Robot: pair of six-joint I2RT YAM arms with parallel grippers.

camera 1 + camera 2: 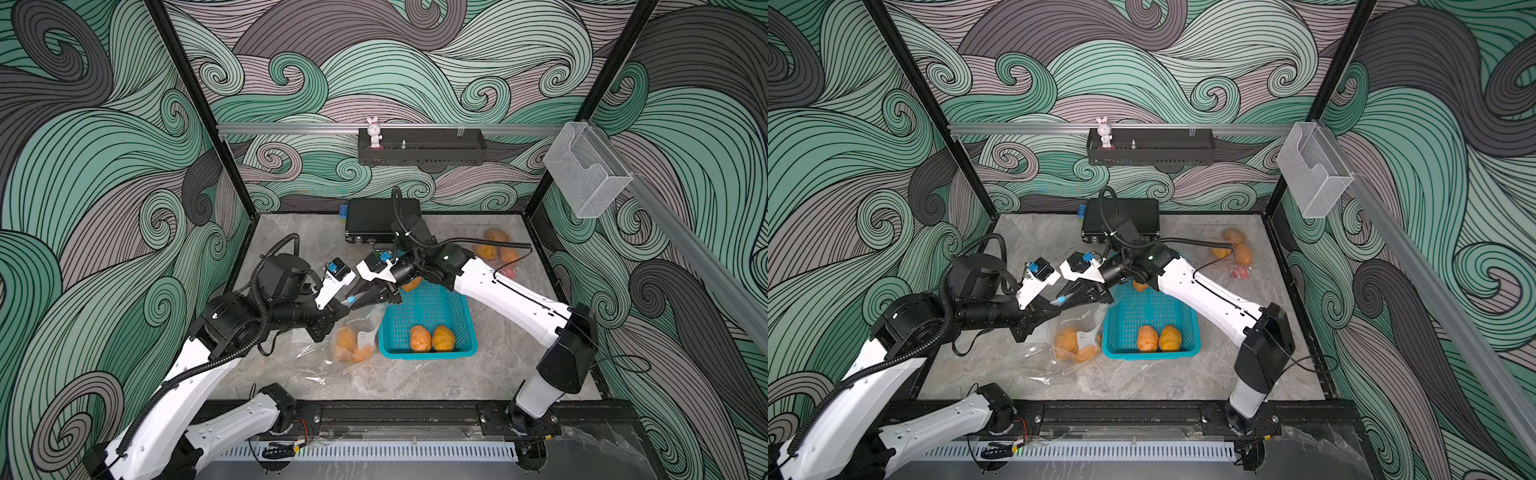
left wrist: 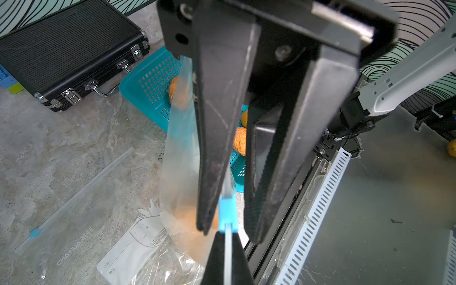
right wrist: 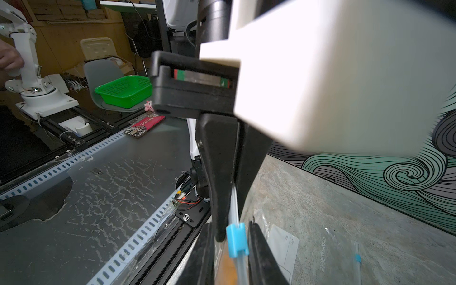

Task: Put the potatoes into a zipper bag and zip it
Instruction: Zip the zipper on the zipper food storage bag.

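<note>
A clear zipper bag (image 1: pixel 360 328) hangs between my grippers with potatoes (image 1: pixel 347 341) inside it, resting on the table. My left gripper (image 2: pixel 228 246) is shut on the end of the bag's zipper strip. The blue slider (image 2: pixel 226 217) sits right at its fingertips. My right gripper (image 3: pixel 232 234) straddles the strip, jaws narrowly apart around the slider (image 3: pixel 237 240); one finger touches it and a thin gap shows at the other. Two loose potatoes (image 1: pixel 431 338) lie in the teal basket (image 1: pixel 428 354), and a third (image 1: pixel 411 284) shows under the right arm.
A second, flat zipper bag (image 2: pixel 74 197) lies on the table beside the hanging one. A black case (image 1: pixel 370 220) stands at the back. More bagged potatoes (image 1: pixel 490 245) and a pink item (image 1: pixel 509 272) lie at the back right.
</note>
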